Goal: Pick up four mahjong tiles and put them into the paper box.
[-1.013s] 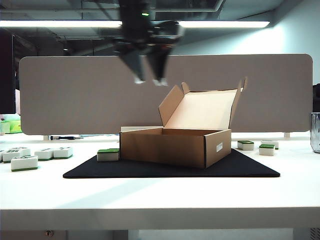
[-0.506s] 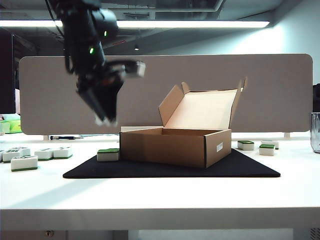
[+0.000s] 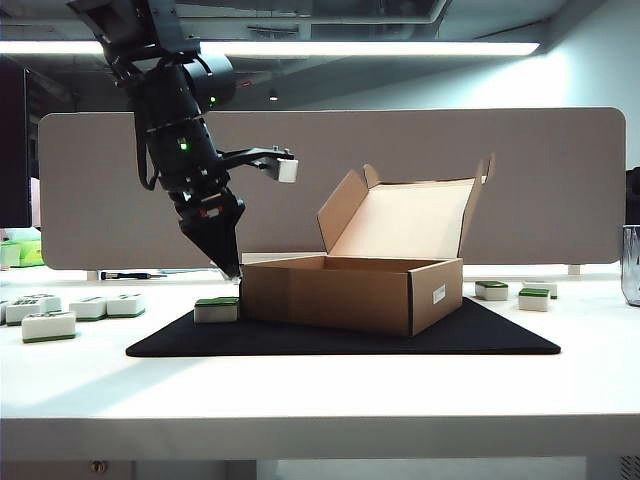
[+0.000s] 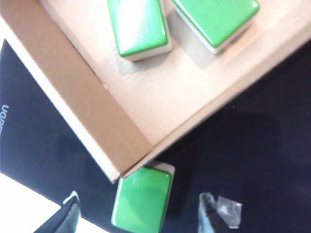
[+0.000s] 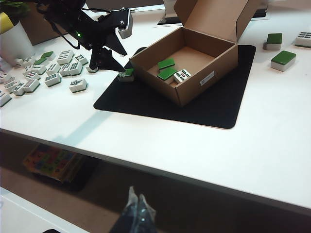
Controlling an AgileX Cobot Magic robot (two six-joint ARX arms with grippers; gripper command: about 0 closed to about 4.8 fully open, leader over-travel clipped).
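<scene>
Left hand [image 3: 232, 268] hangs left of centre in exterior view, tips pointing down just above green-backed tile [image 3: 216, 310] lying on black mat [image 3: 340, 340] beside left wall of paper box [image 3: 350, 292]. Fingers spread wide, nothing between them. Left wrist view: that tile [image 4: 142, 199] sits at box corner [image 4: 121, 170].

Box open, lid up; three tiles [image 5: 171, 71] inside. Loose tiles [image 5: 53, 73] on tabletop [image 5: 272, 136], far left.

Right hand [image 5: 136, 208] at lower edge of right wrist view, fingertips together, empty.
</scene>
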